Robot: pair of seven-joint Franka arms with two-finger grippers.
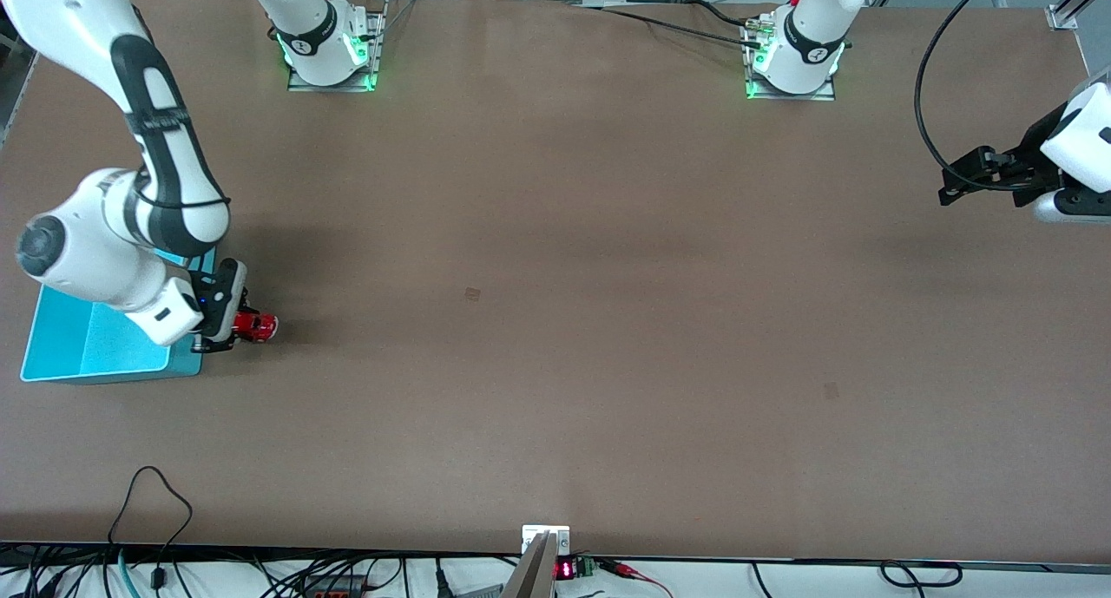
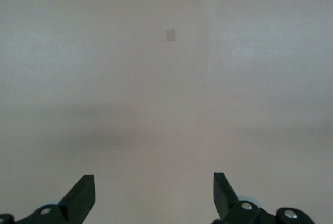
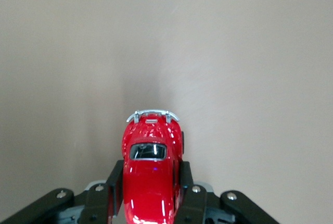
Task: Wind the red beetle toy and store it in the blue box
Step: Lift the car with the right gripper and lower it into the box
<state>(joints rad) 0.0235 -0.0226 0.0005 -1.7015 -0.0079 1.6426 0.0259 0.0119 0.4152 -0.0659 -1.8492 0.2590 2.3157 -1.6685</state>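
A wide brown desk (image 1: pixel 555 320) fills your view, with the two arm bases along its top edge and cables trailing off the nearer edge. At the right arm's end sits the blue box (image 1: pixel 95 351), a light cyan bin with tall walls, partly covered from above by the right arm. Just beside the box, toward the desk's middle, you find the right gripper (image 1: pixel 233 320) raised above the desk surface, its jaws pinching the red beetle toy (image 1: pixel 256 325) by its sides (the right wrist view shows the glossy red car (image 3: pixel 150 174) between the two black fingers (image 3: pixel 186 182), silvery bumper pointing away). The toy is outside the box. Your left gripper (image 1: pixel 953 181) waits over the bare desk at the left arm's end, jaws spread wide and holding nothing.
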